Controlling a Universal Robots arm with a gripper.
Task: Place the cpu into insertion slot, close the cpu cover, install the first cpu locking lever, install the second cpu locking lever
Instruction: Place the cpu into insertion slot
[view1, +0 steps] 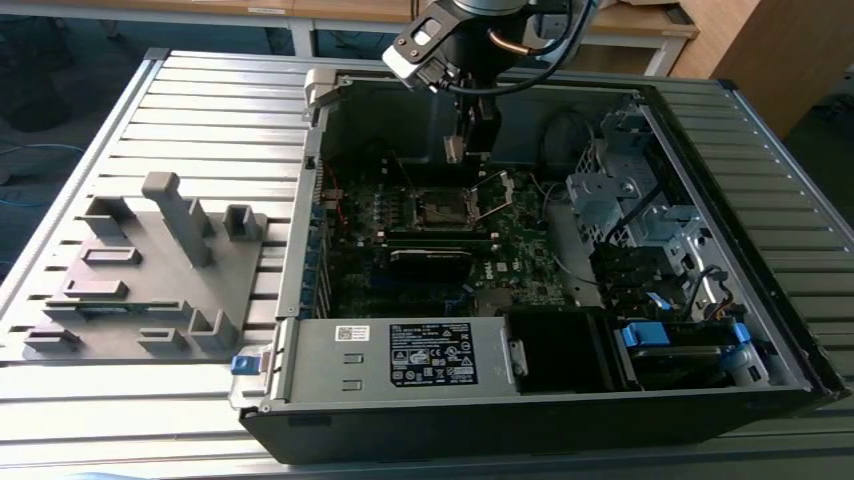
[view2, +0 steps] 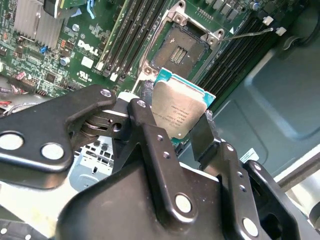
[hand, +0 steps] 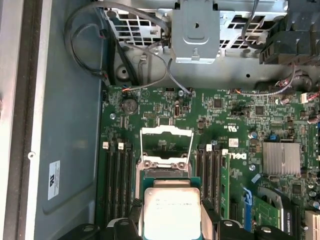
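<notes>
Above the insertion slot (view2: 181, 48) inside the computer case (view1: 441, 440), my gripper (view2: 176, 131) is clamped on the cpu (view2: 180, 107), which hangs apart from the slot.

Ribbed metal table (view1: 200, 110) set in foreground, sheen seen on slats. Wooden desk (view1: 360, 8) placed behind. Wooden cabinet (view1: 767, 45) seen at exterior view's right. Dark floor (view1: 54, 60) glimpsed beyond.

The worktop (view1: 200, 110) is a grey metal surface of long grooved slats. An open computer case (view1: 534, 430) lies on it, its open side up. Just beside the case, at the exterior view's left, sits a flat grey fixture (view1: 147, 290) with upright blocks.
</notes>
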